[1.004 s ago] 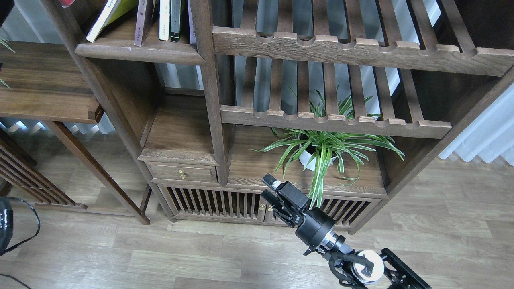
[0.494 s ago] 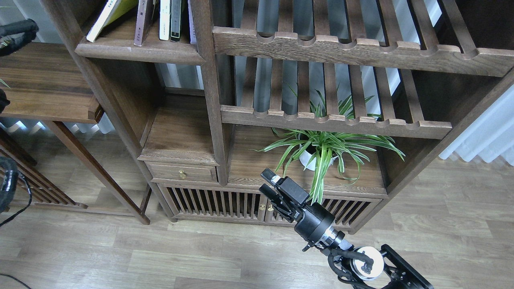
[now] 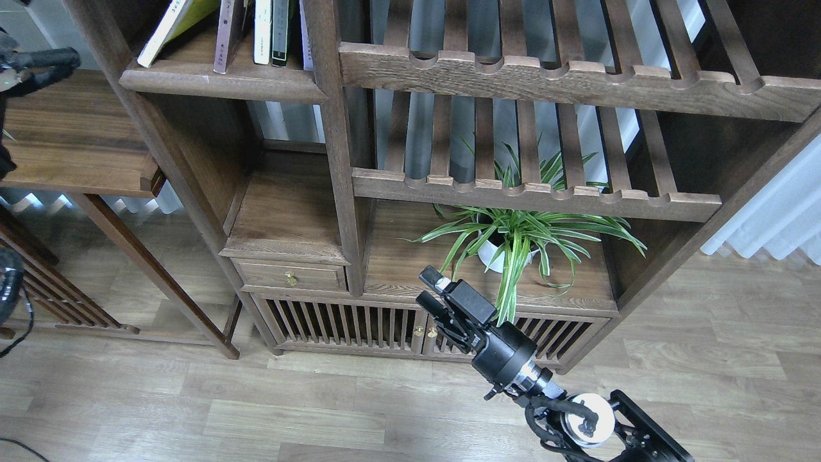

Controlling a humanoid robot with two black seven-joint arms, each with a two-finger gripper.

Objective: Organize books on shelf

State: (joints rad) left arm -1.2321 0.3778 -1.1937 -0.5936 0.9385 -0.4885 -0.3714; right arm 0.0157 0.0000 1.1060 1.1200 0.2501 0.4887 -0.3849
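Observation:
The shelf is a flat dark-brown plank at the top left of the bookcase. On it the yellow-green book leans to the right against the dark maroon book. A thin white volume and a dark-green one stand upright to the right of them. The thick red book is out of view. My right gripper is open and empty, low in front of the cabinet and far below the shelf. Only a black part of my left arm shows at the left edge; its gripper is out of view.
Two slatted racks with scalloped notches fill the bookcase's right half. A potted spider plant stands just behind my right gripper. A small drawer and slatted cabinet doors lie below. A wooden side table stands at the left.
A red object at the top left edge has gone out of view. A black part of my left arm has come in at the left edge. My right gripper has risen slightly.

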